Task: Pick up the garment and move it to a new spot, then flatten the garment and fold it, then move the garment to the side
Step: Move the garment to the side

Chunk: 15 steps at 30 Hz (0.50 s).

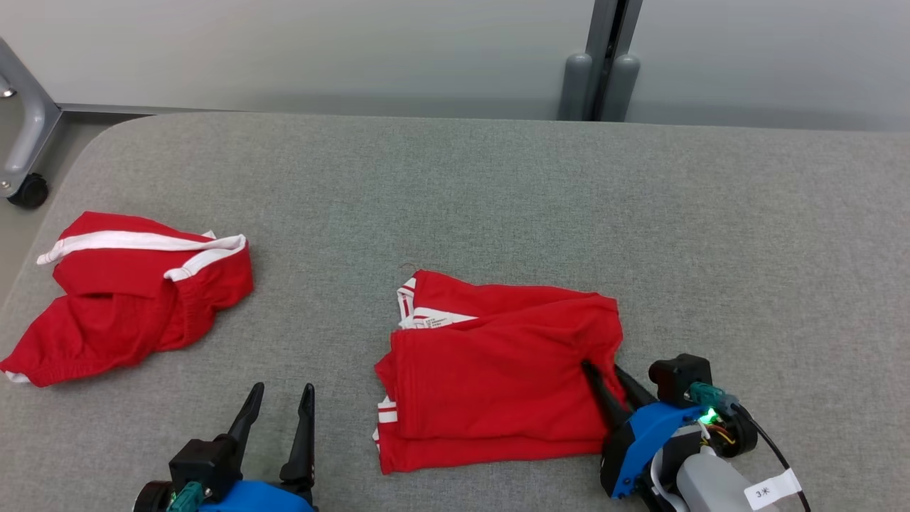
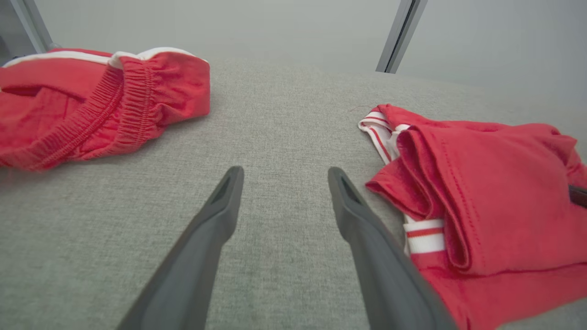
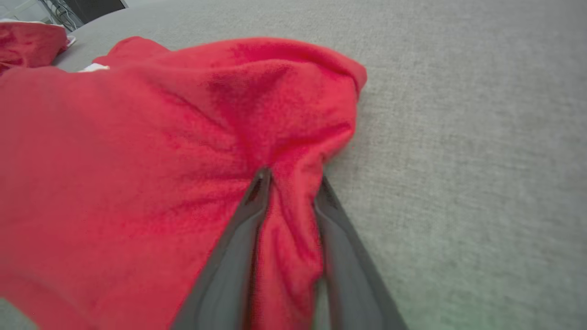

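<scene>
The grey desk carries the folded red garment near the middle of its front edge, with a second red garment crumpled at its left edge. The right end effector is clenched on the folded red garment's right edge, while the left end effector is released. Dragging by this one-sided pinch could pull the folds apart.

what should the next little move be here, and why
Probably bring the left gripper to the left edge of the folded garment and close on it. The right gripper is shut on its right edge, while the left stands open above the table; lifting from one side might undo the fold.
</scene>
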Motion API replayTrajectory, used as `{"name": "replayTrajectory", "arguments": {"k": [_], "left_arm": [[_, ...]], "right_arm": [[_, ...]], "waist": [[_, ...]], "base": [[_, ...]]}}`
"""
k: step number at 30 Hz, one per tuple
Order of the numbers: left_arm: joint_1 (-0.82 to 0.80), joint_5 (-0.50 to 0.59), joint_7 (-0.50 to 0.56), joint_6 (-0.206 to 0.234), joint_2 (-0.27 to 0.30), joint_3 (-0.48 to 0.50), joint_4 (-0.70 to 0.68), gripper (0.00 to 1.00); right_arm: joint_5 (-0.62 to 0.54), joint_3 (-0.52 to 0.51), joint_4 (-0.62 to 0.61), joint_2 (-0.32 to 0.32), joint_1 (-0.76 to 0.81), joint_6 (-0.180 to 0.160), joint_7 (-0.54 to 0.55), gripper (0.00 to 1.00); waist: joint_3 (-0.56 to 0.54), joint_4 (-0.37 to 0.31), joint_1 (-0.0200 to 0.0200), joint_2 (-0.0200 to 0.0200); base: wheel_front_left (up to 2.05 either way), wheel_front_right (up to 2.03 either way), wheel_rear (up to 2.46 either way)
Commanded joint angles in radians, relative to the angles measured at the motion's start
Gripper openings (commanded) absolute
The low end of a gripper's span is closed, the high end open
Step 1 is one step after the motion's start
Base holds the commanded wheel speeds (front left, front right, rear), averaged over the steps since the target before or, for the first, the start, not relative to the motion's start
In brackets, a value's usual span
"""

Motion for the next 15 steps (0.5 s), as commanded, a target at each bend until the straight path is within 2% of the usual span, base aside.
{"name": "replayTrajectory", "arguments": {"k": [1,4,9,10,15], "left_arm": [[-0.017,-0.002,-0.002,-0.001,0.003,0.0,-0.001,1.0],[-0.022,-0.003,-0.002,-0.001,-0.001,-0.011,-0.01,1.0],[-0.026,-0.002,-0.002,-0.001,-0.002,-0.053,-0.031,1.0],[-0.026,-0.002,-0.002,-0.001,-0.002,-0.053,-0.031,1.0],[-0.031,-0.004,-0.002,-0.001,0.004,-0.097,-0.053,1.0]], "right_arm": [[-0.004,0.001,0.039,0.001,0.014,-0.001,0.006,0.0],[0.008,-0.024,0.07,-0.01,0.013,-0.002,-0.003,0.0],[0.016,-0.029,0.073,-0.013,0.019,-0.006,-0.008,0.0],[0.016,-0.029,0.073,-0.013,0.019,-0.006,-0.008,0.0],[0.008,-0.052,0.019,-0.01,0.047,-0.006,-0.01,0.0]], "waist": [[-0.002,-0.01,-0.0001,0.0],[-0.008,-0.05,-0.0001,0.0],[-0.014,-0.164,-0.0001,0.0],[-0.014,-0.164,-0.0001,0.0],[-0.01,-0.299,-0.0001,0.0]], "base": [[0.0,0.0,0.0],[0.0,0.0,0.0],[0.0,0.0,0.0],[0.0,0.0,0.0],[0.0,0.0,0.0]]}}
